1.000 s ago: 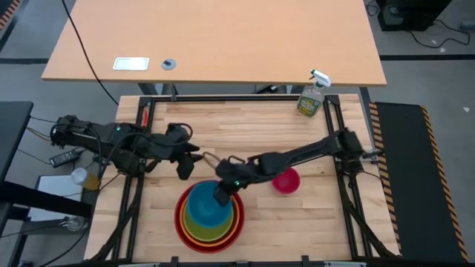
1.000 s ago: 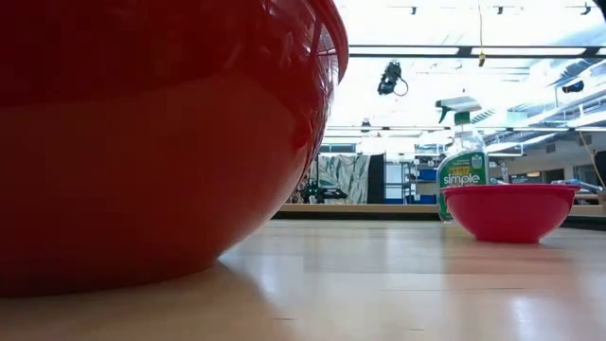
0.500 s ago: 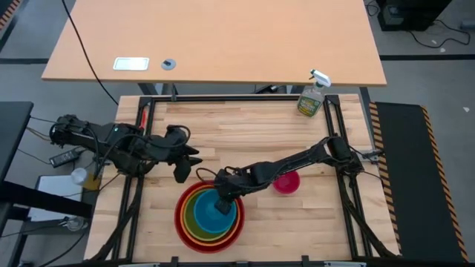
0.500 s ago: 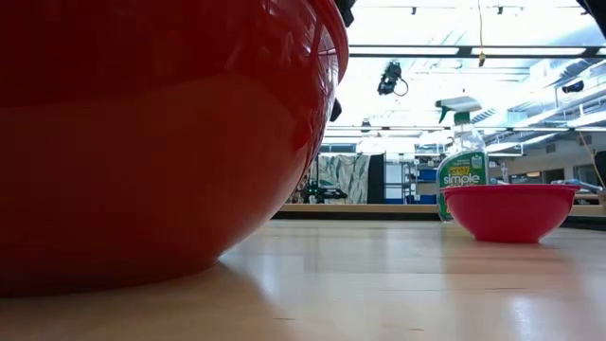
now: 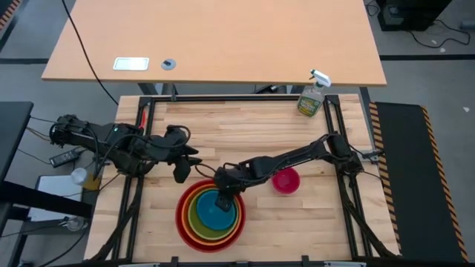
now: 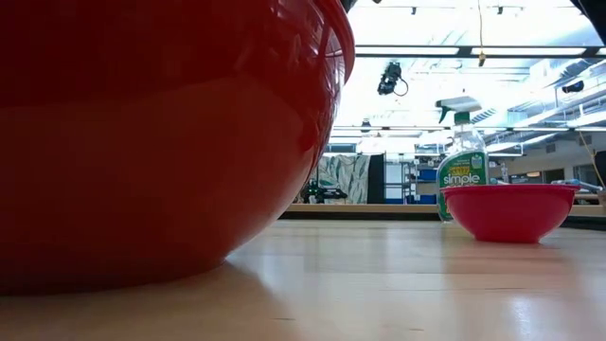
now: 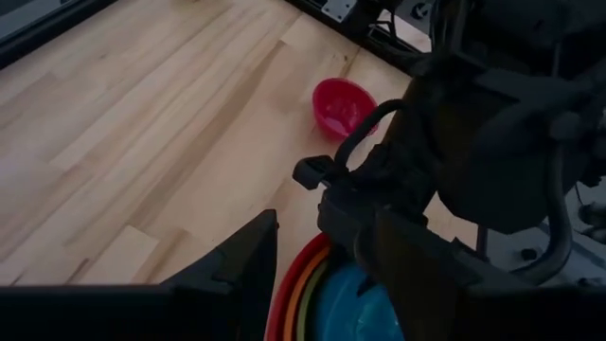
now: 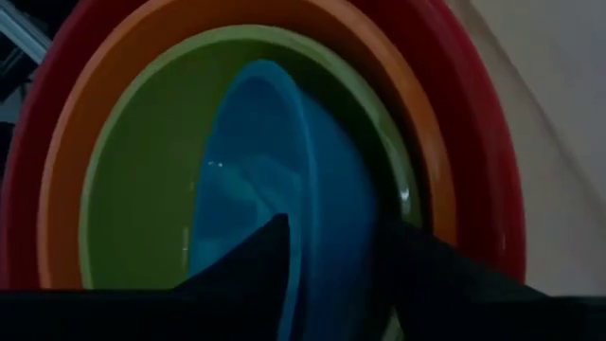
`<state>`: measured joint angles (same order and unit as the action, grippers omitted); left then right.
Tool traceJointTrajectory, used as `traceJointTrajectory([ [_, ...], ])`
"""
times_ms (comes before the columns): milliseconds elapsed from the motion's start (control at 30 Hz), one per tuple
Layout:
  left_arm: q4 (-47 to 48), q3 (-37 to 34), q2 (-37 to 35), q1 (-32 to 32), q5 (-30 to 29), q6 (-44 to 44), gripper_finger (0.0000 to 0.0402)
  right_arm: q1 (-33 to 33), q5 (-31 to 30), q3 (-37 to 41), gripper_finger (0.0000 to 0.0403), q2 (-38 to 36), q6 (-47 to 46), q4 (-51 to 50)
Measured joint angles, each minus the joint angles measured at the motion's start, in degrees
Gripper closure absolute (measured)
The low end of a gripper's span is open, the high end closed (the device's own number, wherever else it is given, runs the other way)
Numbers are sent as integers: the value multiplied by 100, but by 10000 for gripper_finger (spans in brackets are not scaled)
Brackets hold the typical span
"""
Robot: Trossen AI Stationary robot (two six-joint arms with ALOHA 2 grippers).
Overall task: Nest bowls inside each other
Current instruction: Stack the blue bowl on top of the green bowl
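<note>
The huge glossy red plastic bowl [image 6: 161, 142] eats the whole left side of the low view, cut off at the top and left edges, so the bowls nested in it can't be seen there. From above, the right gripper [image 5: 222, 200] covers part of the round blue plastic bowl [image 5: 211, 215]. The green-tinted spray bottle [image 6: 461, 170] stands half behind the small magenta-pink bowl [image 6: 509, 210].

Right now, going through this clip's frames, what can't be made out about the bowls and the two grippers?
- Low view: the red bowl fills the near side, hiding the bowls nested in it and both grippers.
- Right wrist view: whether the blue bowl sits flat or tilted in the lime green bowl; the right gripper straddles its rim.
- High view: the right gripper hides part of the blue bowl.
</note>
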<state>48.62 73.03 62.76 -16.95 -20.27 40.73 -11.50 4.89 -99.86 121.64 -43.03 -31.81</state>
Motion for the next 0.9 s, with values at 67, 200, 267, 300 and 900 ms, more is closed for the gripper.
traceJointTrajectory([
  [67, 36, 0, 0, 0, -1, 0, 221, 48, 93, -49, 230, -53, -74, -165],
  [200, 57, 0, 0, 0, -1, 0, 221, 138, -143, -315, 232, -248, -62, -660],
  [267, 53, 0, 0, 0, -3, -13, 221, 184, -305, -442, 233, -344, 41, -950],
  [300, 50, 0, 0, 9, -3, -44, 221, 206, -362, -483, 233, -378, 100, -1093],
  [900, -250, -4, 1499, -218, 1380, -633, 221, 394, -1148, -240, 233, -1677, 472, -4307],
])
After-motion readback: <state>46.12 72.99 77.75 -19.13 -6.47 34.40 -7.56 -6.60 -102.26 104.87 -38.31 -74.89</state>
